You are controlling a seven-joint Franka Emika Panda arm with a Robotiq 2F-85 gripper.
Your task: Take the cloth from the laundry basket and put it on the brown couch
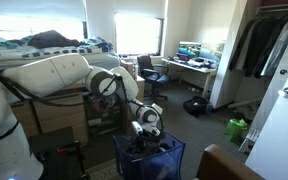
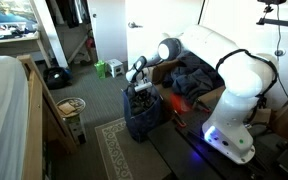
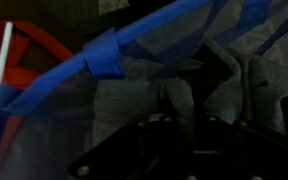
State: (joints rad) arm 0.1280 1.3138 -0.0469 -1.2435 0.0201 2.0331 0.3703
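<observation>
Key thing for the next move: the cloth [image 3: 134,100] is right at the gripper's fingers, so it's prob just a matter of closing on it, no sideways reach needed. There's only one arm, so no choice there. In both exterior views the gripper reaches in through the mouth of the laundry basket [image 1: 150,158], pointing down into it.

The wrist view looks down at the cloth, which lies bunched inside the basket w/ soft folds running roughly up-down in that pic. No clear long axis tbh, it's just a heap. It looks like grey knit or fleece, matte and floppy, so it should pinch easily at any fold.

The basket is a blue see-through mesh w/ a thicker blue fabric band [image 3: 109,52] along the rim, soft-sided and pop-up style, so it could prob tip or cave in if bumped.

Gripper state: slightly open, can't tell if it's moving. The wrist pic is dark and blurry and the fingers blend in w/ the cloth folds. Nothing looks lifted yet.

The brown couch [image 1: 229,162] edge sits just beside the basket, so the carry looks short.
</observation>
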